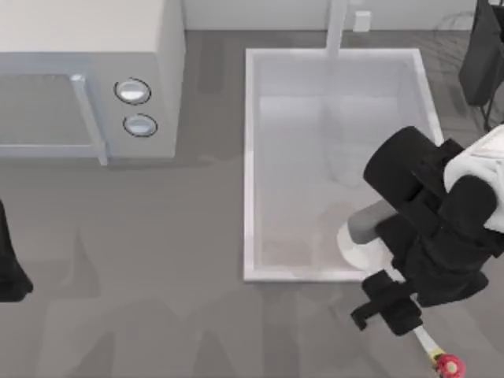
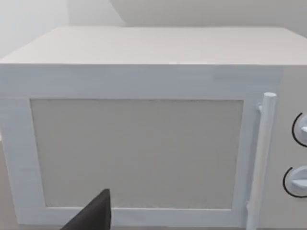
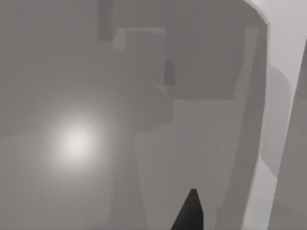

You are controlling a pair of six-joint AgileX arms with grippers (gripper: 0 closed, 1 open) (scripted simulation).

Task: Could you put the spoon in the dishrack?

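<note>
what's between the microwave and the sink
Bare grey counter lies between the microwave and the sink, seen in the top view.

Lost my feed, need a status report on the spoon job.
Right arm over the sink's near right corner. Left arm parked at table's left edge, facing the microwave. Spoon not spotted. Dishrack far right.

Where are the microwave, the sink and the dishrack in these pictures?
microwave (image 1: pixel 87 47): top view, on its flat white top.
sink (image 1: pixel 250 157): top view, on its left rim.
dishrack (image 1: pixel 450 35): top view, on the thin dark wires at the upper right corner.
</note>
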